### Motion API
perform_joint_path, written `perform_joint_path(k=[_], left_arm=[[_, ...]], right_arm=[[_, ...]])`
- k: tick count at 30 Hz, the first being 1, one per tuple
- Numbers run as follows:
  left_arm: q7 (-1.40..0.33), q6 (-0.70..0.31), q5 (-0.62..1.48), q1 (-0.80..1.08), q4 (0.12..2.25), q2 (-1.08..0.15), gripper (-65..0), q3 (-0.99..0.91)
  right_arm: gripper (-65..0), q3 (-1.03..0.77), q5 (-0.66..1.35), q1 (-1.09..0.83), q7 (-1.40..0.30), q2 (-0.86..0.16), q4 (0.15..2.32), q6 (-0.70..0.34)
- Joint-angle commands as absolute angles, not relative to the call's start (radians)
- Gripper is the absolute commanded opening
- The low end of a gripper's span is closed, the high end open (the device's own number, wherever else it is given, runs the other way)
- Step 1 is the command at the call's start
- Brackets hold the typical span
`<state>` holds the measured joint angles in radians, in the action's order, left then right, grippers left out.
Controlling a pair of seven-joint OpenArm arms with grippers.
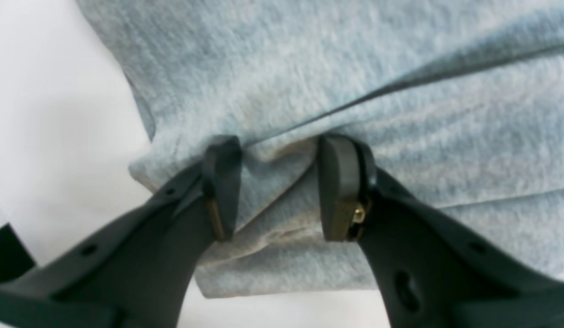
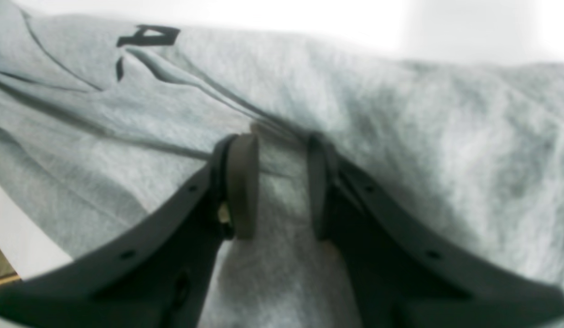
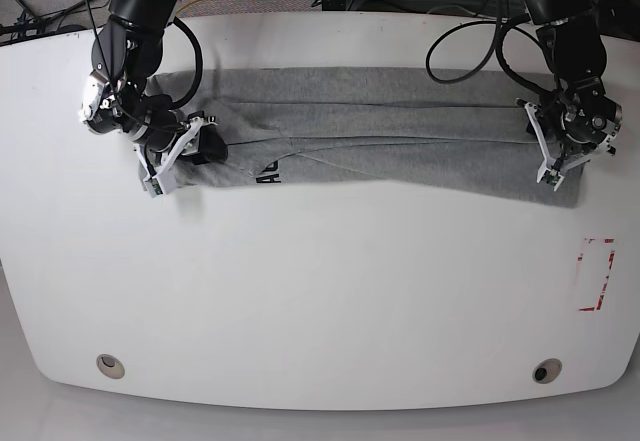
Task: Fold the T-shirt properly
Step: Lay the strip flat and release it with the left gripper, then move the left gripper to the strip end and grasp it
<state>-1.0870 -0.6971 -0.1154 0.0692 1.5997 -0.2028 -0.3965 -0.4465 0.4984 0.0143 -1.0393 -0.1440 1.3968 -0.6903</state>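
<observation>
Both wrist views are blurred and crop the T-shirt to a patch of cloth, so its outline shows only from the base view. There the collar and sleeves cannot be made out. Of the black lettering only a scrap shows at the near edge, partly tucked under a fold; the right wrist view catches one black letter, cut off by creases.

The shirt is heather-grey, folded lengthwise into a long narrow band with a few creases running along it. It lies flat on the white counter, in the far half. Its long axis runs side to side across the base view, one end at each arm.

The right gripper is at the band's end on the left of the base view. Its fingers stand partly apart with bunched cloth between them; whether they truly pinch it I cannot tell. The left gripper is at the opposite end, near a corner of the band. Its fingers are likewise parted with a ridge of cloth between them, and the grip cannot be told.

A red-outlined rectangle is marked on the counter, well apart from the shirt.
</observation>
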Motion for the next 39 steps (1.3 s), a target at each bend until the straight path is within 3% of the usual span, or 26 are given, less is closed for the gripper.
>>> perform_joint_path(k=[1, 12, 14, 17, 23, 30, 39], left_arm=[[-1.109, -0.698, -0.127, 0.067, 1.699, -0.214, -38.9, -0.417], [-1.241, -0.698, 0.176, 0.062, 1.822, -0.222, -38.6, -0.670], [-1.241, -0.698, 0.211, 0.062, 1.814, -0.222, -35.7, -0.707], [-1.241, -0.698, 0.262, 0.047, 1.764, -0.222, -27.8, -0.759], [-1.282, -0.698, 0.366, -0.041, 1.600, -0.223, -21.0, -0.871], [-1.279, -0.698, 0.476, -0.097, 1.428, -0.297, -20.6, -0.889], [-1.219, -0.698, 0.463, -0.130, 1.280, -0.392, -20.4, -0.845]], right_arm=[[-45.8, -0.453, 0.429, 0.018, -1.073, -0.159, 1.397, -0.667], [-45.8, -0.453, 0.429, 0.007, -1.073, -0.157, 1.399, -0.674], [-45.8, -0.453, 0.429, 0.007, -1.073, -0.157, 1.399, -0.674], [-45.8, -0.453, 0.429, 0.007, -1.073, -0.156, 1.399, -0.674], [-45.8, -0.453, 0.429, 0.007, -1.072, -0.156, 1.399, -0.676], [-45.8, -0.453, 0.429, 0.007, -1.070, -0.154, 1.399, -0.676], [-45.8, -0.453, 0.429, 0.007, -1.070, -0.156, 1.399, -0.676]])
